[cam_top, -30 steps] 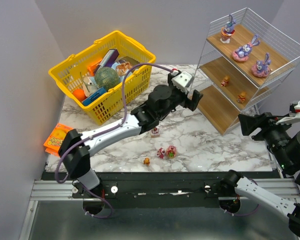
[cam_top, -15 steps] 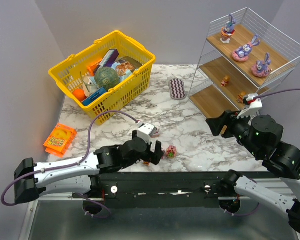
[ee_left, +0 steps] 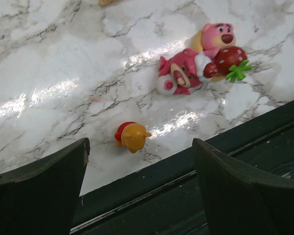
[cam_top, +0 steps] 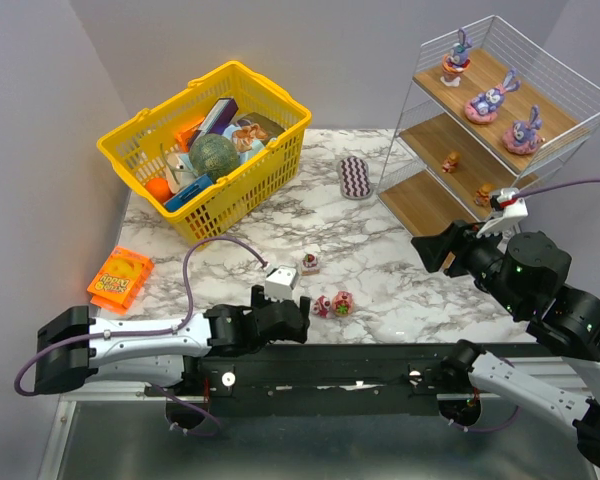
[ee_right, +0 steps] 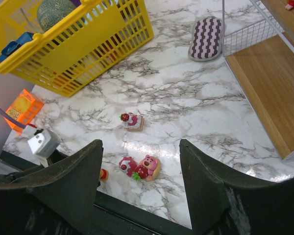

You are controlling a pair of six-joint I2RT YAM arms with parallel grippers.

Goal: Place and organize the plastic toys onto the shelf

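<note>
A tiny orange bear [ee_left: 132, 137] lies on the marble near the table's front edge, between the fingertips of my left gripper [ee_left: 140, 149], which is open and low over it. In the top view the left gripper [cam_top: 296, 322] hides that bear. Two pink rounded toys [cam_top: 333, 304] lie just right of it, and a third [cam_top: 309, 262] lies farther back. My right gripper [cam_top: 428, 250] hangs open and empty in front of the shelf [cam_top: 435, 215]. Three purple bunnies [cam_top: 485, 101] stand on the top board, two orange bears [cam_top: 450, 161] on the middle one.
A yellow basket [cam_top: 205, 135] full of other items stands at the back left. A purple zigzag pad [cam_top: 354, 177] lies beside the shelf's foot. An orange packet [cam_top: 118, 279] sits at the left edge. The black rail [cam_top: 380, 365] runs along the table's near edge.
My left arm has swung back from near the shelf to the front edge and come down around the orange bear. My right arm moved in before the shelf, then held still.
</note>
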